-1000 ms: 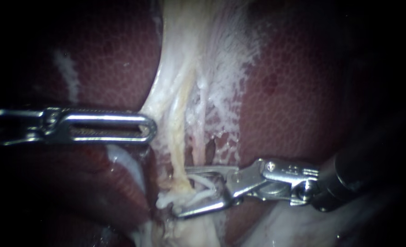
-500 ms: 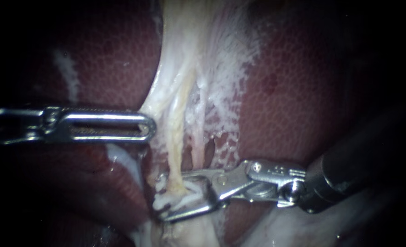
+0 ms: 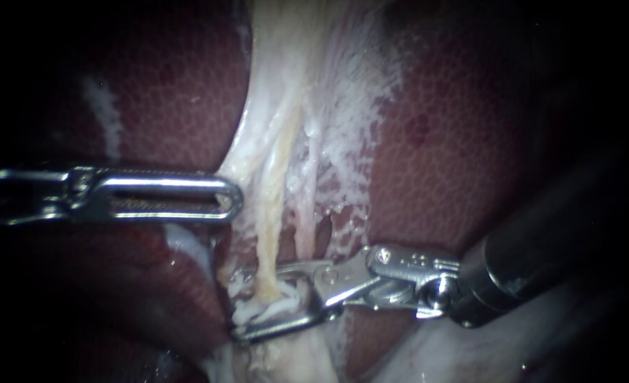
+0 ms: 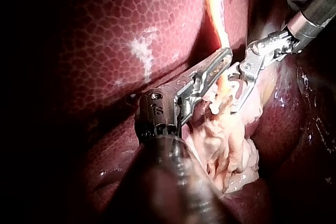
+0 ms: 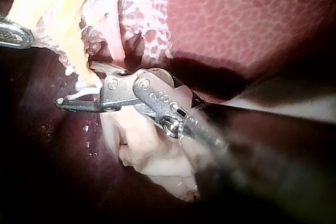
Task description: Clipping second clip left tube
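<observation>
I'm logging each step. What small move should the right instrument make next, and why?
Probably close the right instrument on the left tube: its jaws stand open astride the yellowish tube, tips past its far side, so squeezing should catch it whole.

No writing I can read anywhere.
My right instrument [image 3: 236, 305] carries tiny stamped marks [image 3: 427, 261] on the metal behind its jaws, too small to make out; the liver [image 3: 456, 156] bears no lettering.
</observation>
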Controlling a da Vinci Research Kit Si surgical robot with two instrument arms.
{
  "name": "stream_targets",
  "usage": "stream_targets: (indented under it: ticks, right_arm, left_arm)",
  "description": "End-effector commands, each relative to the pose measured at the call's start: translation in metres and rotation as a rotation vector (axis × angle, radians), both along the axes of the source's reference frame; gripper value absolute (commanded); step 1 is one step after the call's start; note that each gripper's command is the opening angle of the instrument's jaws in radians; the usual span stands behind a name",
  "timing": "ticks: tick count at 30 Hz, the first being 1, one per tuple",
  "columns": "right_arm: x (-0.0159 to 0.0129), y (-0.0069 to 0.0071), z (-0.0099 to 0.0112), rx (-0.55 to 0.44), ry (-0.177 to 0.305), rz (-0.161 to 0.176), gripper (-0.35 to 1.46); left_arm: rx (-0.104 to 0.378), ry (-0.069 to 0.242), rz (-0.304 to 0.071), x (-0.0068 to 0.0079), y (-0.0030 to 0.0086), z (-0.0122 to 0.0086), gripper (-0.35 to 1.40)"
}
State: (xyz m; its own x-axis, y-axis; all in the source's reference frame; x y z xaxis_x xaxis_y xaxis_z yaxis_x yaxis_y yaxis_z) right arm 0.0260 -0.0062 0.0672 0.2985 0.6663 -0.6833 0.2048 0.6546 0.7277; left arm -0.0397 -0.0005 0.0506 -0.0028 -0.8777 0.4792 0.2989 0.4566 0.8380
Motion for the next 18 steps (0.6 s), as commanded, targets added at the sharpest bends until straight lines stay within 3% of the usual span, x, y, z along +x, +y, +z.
stream_targets:
  ticks: [1, 5, 10, 18]
  right_arm:
    - [-0.0001, 0.0001, 0.0, -0.001, -0.001, 0.002, 0.4]
    - [-0.0002, 0.0002, 0.0002, 0.005, -0.019, 0.004, 0.25]
    - [-0.0011, 0.0004, 0.001, -0.009, -0.096, -0.01, -0.35]
    - [-0.0017, 0.0006, 0.0016, -0.012, -0.1, -0.009, -0.35]
  left_arm:
    - [0.0, 0.0, 0.0, 0.0, 0.0, 0.0, -0.35]
    - [0.0, 0.001, 0.0, 0.0, 0.0, 0.0001, -0.35]
    - [-0.001, 0.001, 0.0, 0.0, -0.0001, 0.0001, -0.35]
    - [-0.001, 0.001, 0.0, 0.0, -0.0001, 0.0001, -0.35]
